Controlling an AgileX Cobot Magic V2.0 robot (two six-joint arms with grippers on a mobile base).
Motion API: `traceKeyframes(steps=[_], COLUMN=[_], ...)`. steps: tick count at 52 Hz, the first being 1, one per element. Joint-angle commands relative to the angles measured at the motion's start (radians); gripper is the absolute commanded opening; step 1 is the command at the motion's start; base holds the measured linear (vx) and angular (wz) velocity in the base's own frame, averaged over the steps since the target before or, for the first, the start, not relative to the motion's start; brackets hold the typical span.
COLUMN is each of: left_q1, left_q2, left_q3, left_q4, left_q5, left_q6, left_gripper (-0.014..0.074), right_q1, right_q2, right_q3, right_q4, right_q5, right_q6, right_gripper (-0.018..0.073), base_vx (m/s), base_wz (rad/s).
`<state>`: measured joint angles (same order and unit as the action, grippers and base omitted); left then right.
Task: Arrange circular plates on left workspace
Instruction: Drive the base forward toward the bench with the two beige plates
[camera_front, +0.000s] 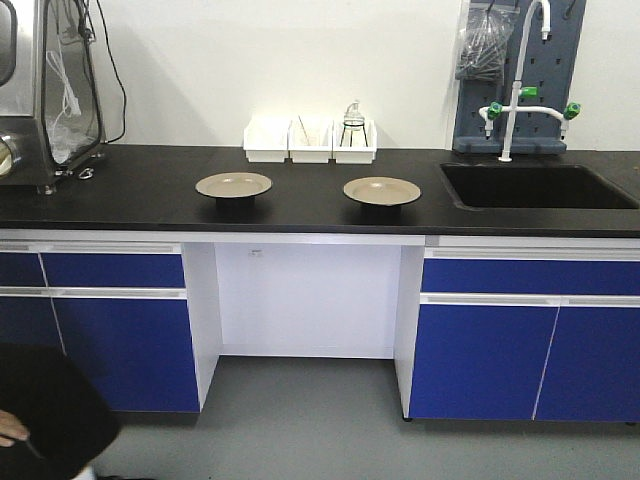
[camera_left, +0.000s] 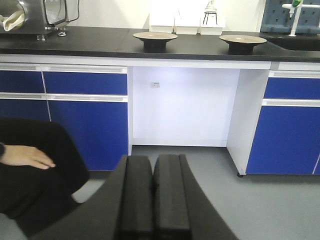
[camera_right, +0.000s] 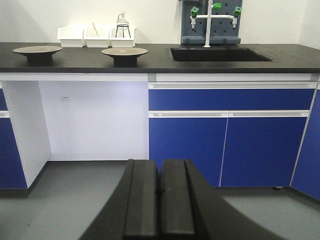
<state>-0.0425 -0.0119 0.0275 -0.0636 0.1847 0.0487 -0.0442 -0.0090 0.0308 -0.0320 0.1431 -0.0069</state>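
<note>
Exterior front-facing view: matte black lab countertop surface (camera_front: 140, 200) over blue cabinet fronts. At far left is a clear-fronted metal enclosure (camera_front: 50, 90). Next, the first round tan plate with a dark underside (camera_front: 233, 185) sits upright above the left edge of the open knee gap. Its twin, the second round tan plate (camera_front: 381, 190), sits above the gap's right edge, well apart from the first. White rectangular plastic bins (camera_front: 310, 141) stand behind them at the wall. The recessed black sink (camera_front: 535, 187) is at right.

Left wrist view: left jaws pressed together, holding nothing, low and far from the surface. A seated person's hand (camera_left: 27, 157) is at left. Right wrist view: right jaws likewise pressed together and empty.

Judgement: pre-approach, nothing grasped yet. The next move calls for closing in on the surface, spreading the jaws and taking the second plate by its broad rim to carry it leftward.
</note>
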Motion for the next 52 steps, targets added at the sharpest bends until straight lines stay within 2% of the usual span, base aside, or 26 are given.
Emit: traceKeyframes(steps=[1, 35, 52], left_q1=[-0.007, -0.007, -0.007], left_q2=[-0.014, -0.014, -0.014], left_q3=[0.020, 0.020, 0.020], left_q4=[0.000, 0.000, 0.000], left_q5=[-0.079, -0.079, -0.079], left_q6=[-0.010, -0.010, -0.010], left_gripper=[0.0002, 0.0002, 0.0002], right_q1=[-0.004, -0.004, -0.004], right_q2=[-0.014, -0.014, -0.014], right_q3=[0.019, 0.019, 0.019], right_q4=[-0.012, -0.012, -0.012], right_q5=[-0.079, -0.079, -0.079], right_q6=[-0.002, -0.002, -0.002], right_gripper=[-0.0005, -0.0003, -0.0003], base_vx=[0.00, 0.01, 0.23], base_wz=[0.00, 0.01, 0.00])
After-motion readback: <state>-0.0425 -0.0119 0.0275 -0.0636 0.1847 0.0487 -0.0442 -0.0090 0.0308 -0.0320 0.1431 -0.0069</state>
